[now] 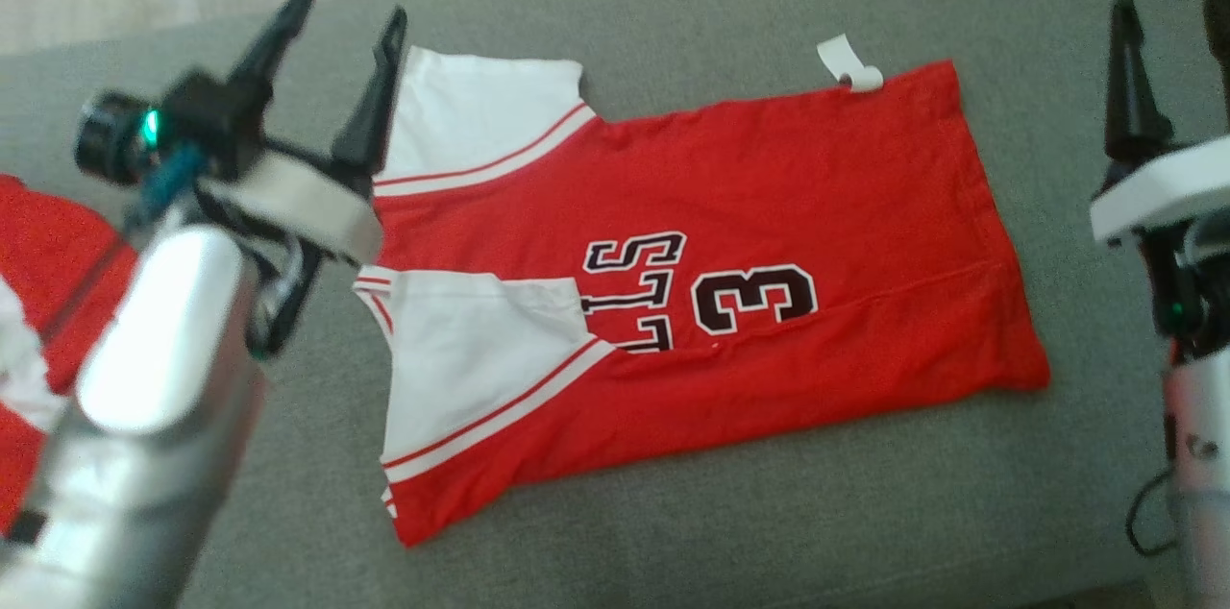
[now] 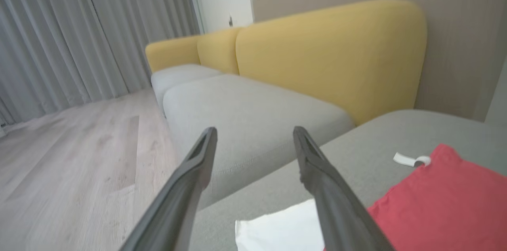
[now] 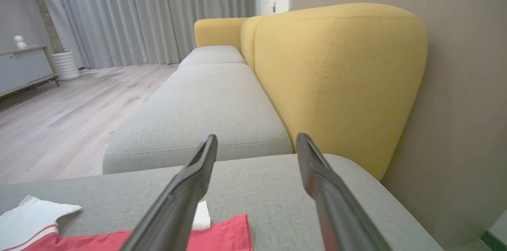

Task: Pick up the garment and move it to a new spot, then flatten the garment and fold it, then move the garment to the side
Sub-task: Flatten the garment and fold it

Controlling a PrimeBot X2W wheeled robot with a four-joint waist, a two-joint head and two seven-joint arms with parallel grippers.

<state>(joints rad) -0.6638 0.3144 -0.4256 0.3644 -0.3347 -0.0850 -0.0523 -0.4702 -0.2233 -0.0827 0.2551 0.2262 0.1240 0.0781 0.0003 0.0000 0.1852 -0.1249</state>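
Observation:
The garment (image 1: 769, 206), a red jersey with white sleeves and black lettering, lies spread on the grey cushion (image 1: 673, 532). Its near long side is folded up over part of the lettering, and a white tag (image 1: 850, 66) pokes out at its far hem. My left gripper (image 1: 348, 9) hovers open over the far sleeve, nothing between its fingers. Beyond the hem, at the right edge, my right gripper (image 1: 1168, 13) stands open and empty. In the left wrist view the open gripper (image 2: 254, 132) rises above the garment (image 2: 435, 203). In the right wrist view the open gripper (image 3: 257, 140) stands over the hem (image 3: 222, 235).
Another red and white cloth (image 1: 38, 302) lies at the cushion's left edge, under my left forearm. A yellow backrest (image 3: 336, 77) and more grey seats (image 3: 206, 108) lie ahead of the fingers. Wooden floor (image 2: 79, 156) and curtains are to the left.

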